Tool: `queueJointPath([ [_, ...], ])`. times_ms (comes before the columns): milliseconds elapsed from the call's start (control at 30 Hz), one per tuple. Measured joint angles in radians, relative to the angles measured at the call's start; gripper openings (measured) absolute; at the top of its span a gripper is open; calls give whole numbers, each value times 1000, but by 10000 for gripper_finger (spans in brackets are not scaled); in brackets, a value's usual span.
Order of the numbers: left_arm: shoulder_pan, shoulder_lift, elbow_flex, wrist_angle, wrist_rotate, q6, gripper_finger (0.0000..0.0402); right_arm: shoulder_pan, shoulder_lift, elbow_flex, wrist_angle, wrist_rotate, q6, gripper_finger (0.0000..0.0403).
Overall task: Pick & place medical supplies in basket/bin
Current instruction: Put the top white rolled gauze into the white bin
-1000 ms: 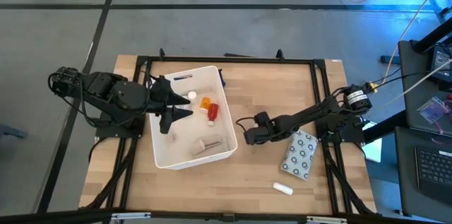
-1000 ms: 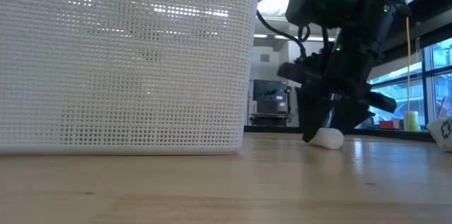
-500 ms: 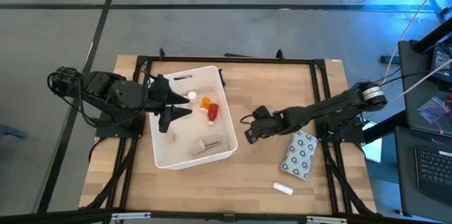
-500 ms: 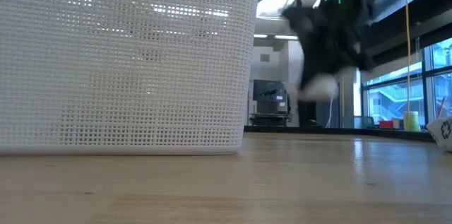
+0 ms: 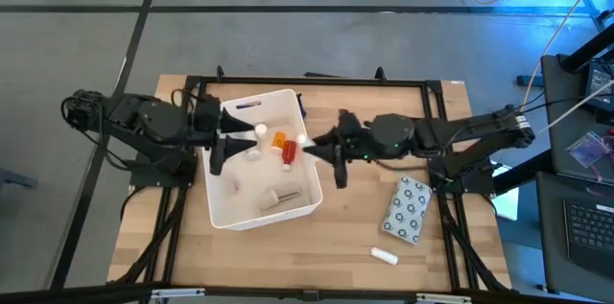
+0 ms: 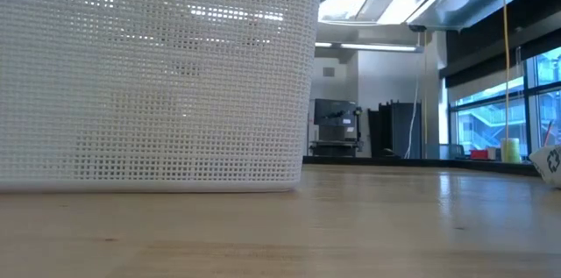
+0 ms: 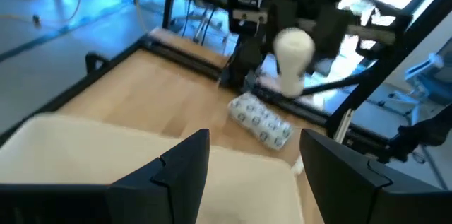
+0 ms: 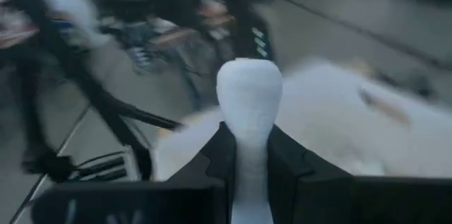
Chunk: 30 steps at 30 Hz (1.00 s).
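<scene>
I see the right gripper (image 5: 309,147) pinching a small white bottle (image 5: 301,140) at the right rim of the white tub (image 5: 219,210), which stands left of centre on the table (image 5: 365,237). The left gripper (image 5: 233,141) hangs spread over the tub's left side, holding nothing. The dotted packet (image 5: 407,209) lies right of the tub, and a white tube (image 5: 385,256) lies near the front edge.

One tub (image 5: 217,210); one dotted packet (image 5: 407,209); one orange pill bottle (image 5: 279,139); two arms.
</scene>
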Motion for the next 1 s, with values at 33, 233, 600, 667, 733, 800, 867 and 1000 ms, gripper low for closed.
queueJointPath([
  [33, 0, -8, 0, 14, 1, 16, 214, 0, 26, 37, 3, -16, -49, 50],
  [233, 0, -46, 0, 19, 3, 53, 214, -10, 245, 272, -68, -103, -240, 50],
  [600, 0, -74, 0, 9, 28, 52, 214, -77, 640, 604, -418, -253, -413, 50],
  [667, 0, -75, 0, 5, 40, 52, 214, -91, 692, 627, -457, -310, -417, 51],
  [733, 0, -75, 0, -6, 41, 52, 214, -103, 733, 633, -480, -381, -417, 51],
  [800, 0, -75, 0, -15, 41, 52, 214, -112, 768, 634, -485, -445, -417, 51],
  [867, 0, -75, 0, -20, 40, 51, 214, -115, 802, 634, -491, -469, -417, 51],
  [1000, 0, -74, 0, -39, 37, 51, 214, -116, 863, 634, -499, -474, -418, 51],
])
